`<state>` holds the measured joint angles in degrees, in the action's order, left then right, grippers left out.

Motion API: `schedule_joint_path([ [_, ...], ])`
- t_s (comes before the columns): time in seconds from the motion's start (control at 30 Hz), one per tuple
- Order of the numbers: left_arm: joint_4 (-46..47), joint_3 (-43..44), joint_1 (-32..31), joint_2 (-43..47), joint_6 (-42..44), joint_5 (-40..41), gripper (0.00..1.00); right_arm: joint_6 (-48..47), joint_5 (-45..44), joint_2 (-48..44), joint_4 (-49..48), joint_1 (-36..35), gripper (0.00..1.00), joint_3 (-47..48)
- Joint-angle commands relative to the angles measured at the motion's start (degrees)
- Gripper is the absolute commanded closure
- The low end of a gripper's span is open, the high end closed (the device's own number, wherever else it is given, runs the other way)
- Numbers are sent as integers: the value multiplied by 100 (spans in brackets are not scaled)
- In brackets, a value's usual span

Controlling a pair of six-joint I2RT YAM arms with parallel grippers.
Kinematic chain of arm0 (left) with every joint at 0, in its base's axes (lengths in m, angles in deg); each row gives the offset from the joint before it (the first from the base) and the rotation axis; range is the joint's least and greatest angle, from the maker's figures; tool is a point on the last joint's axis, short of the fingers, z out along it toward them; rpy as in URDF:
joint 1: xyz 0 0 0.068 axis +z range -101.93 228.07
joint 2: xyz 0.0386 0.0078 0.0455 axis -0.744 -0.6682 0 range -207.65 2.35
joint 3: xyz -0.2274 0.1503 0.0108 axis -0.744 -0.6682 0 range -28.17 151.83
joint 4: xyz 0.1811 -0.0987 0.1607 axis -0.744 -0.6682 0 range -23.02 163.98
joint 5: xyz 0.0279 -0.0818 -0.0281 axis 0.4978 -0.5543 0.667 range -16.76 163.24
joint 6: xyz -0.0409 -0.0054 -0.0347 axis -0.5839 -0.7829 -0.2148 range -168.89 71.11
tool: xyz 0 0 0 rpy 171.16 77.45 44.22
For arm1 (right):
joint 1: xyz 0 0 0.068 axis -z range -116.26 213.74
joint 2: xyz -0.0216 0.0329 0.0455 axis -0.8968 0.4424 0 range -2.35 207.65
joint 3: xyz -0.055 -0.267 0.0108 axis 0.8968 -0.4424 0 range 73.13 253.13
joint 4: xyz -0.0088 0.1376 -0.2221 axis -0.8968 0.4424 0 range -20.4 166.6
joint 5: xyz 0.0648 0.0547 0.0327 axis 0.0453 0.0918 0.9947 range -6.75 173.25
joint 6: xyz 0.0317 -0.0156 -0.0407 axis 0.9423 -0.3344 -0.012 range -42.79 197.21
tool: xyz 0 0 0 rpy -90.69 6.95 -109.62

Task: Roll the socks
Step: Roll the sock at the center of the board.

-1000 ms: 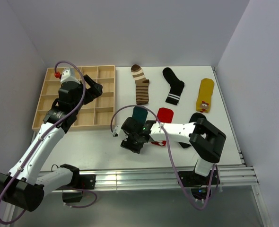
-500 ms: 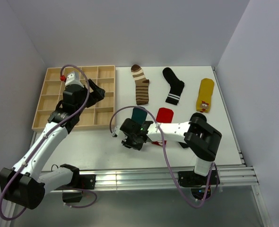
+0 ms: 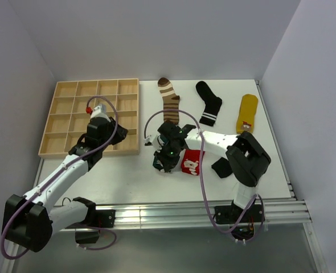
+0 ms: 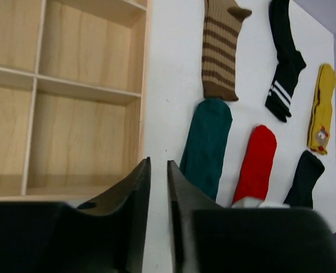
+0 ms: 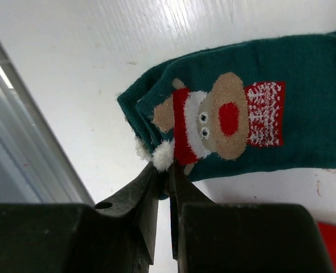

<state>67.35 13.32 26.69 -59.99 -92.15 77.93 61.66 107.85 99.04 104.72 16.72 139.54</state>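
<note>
My right gripper is shut on the edge of the dark teal sock, right under its cartoon patch. In the top view this gripper sits at the table's middle and covers most of that sock. Beside it lie the red sock, patch end showing, and the plain black sock. At the back lie the brown-cream striped sock, the black sock with white bands and the yellow sock. My left gripper holds nothing; only a narrow gap parts its jaws, over the table by the tray.
The wooden compartment tray takes up the back left, with my left gripper at its right edge. The right arm stretches across the table's middle. Walls close in the left, back and right sides.
My right gripper closed on the teal sock's edge and shifted toward the back. My left arm swung down toward the tray's near right corner and its jaws narrowed from wide open.
</note>
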Motion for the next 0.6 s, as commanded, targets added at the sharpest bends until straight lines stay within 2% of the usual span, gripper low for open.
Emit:
schedule_joint_path([
  [0.0,619,-334,-260,214,-77,-231,78,-369,914,206,610,176,89,425],
  [0.1,1338,-773,-523,328,-68,-416,85,-624,1257,443,1171,299,91,697],
  [0.23,2138,-1266,-770,214,133,-793,84,-1002,1836,821,1717,431,92,1022],
  [0.4,3017,-1662,-1042,-224,239,-1574,77,-1160,2224,1278,2139,642,92,1189],
  [0.57,3483,-1881,-1394,-638,301,-1857,66,-1389,2470,1577,2526,844,92,1436],
])
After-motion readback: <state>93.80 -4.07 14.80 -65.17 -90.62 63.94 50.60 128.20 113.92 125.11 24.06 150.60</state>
